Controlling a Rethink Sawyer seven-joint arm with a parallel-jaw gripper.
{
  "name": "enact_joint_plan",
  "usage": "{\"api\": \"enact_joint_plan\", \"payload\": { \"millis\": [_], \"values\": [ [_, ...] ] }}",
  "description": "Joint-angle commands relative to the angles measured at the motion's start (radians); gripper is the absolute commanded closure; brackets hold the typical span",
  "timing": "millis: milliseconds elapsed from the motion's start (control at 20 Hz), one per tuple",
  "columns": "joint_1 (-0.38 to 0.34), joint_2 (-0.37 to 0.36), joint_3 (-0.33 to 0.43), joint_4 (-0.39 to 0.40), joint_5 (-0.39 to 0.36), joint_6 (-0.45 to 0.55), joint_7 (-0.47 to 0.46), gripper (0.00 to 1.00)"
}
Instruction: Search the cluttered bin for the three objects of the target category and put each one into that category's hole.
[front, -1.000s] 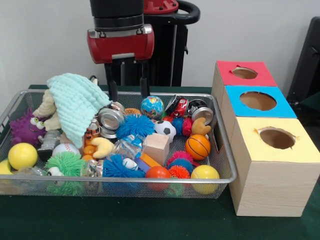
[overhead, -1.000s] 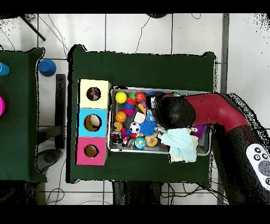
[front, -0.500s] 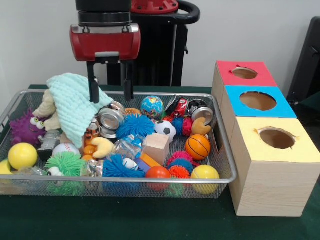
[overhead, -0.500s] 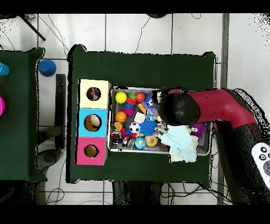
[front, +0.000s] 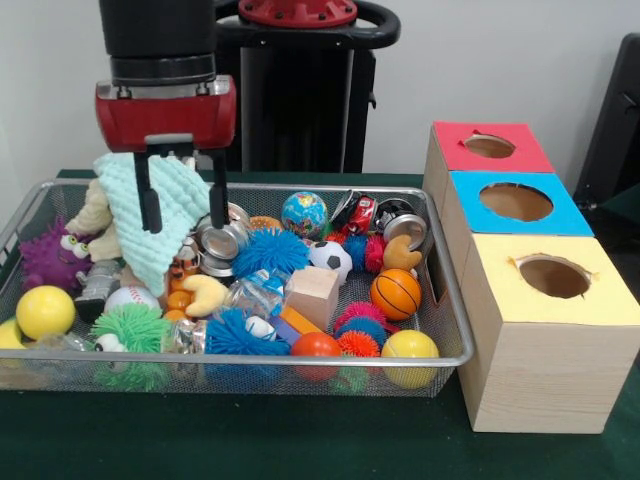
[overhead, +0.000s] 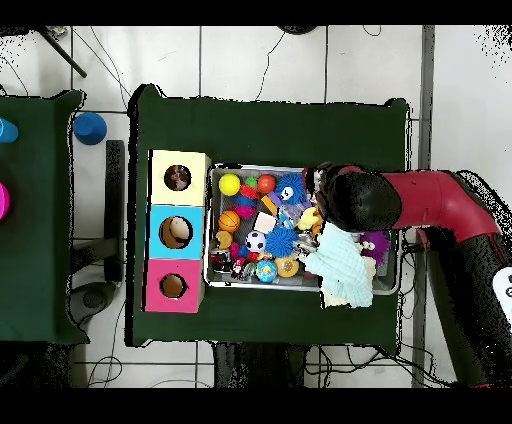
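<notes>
A wire mesh bin (front: 452, 330) holds a heap of toys. Among them are a basketball (front: 396, 293), a soccer ball (front: 330, 260), a globe ball (front: 304, 213), a baseball (front: 131, 298), yellow balls (front: 44, 311), spiky balls (front: 271, 250) and a wooden block (front: 313, 295). A mint green cloth (front: 150, 215) is draped over the left of the heap. My gripper (front: 186, 225) hangs open high above the toys in front of the cloth, holding nothing. In the overhead view the arm's head (overhead: 360, 200) hides the gripper, beside the cloth (overhead: 342, 270).
Three wooden boxes stand in a row right of the bin, each with a round hole on top: red (front: 489, 146), blue (front: 516, 202) and yellow (front: 553, 276). In the overhead view they lie left of the bin (overhead: 208, 225). A purple furry toy (front: 48, 255) sits at the bin's left end.
My gripper has travelled left across the bin in the front view, from above the metal tins to in front of the green cloth, staying open. The toys have not moved.
</notes>
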Motion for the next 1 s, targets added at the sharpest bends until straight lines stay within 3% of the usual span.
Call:
{"api": "enact_joint_plan", "payload": {
  "millis": [50, 500, 1000],
  "values": [
    [-0.023, 0.131, 0.022, -0.052, -0.029, 0.133, -0.322, 0.00],
    [-0.004, 0.152, -0.013, -0.037, -0.061, 0.109, -0.254, 0.00],
    [-0.001, 0.231, -0.052, -0.035, -0.091, 0.081, -0.221, 0.00]
  ]
}}
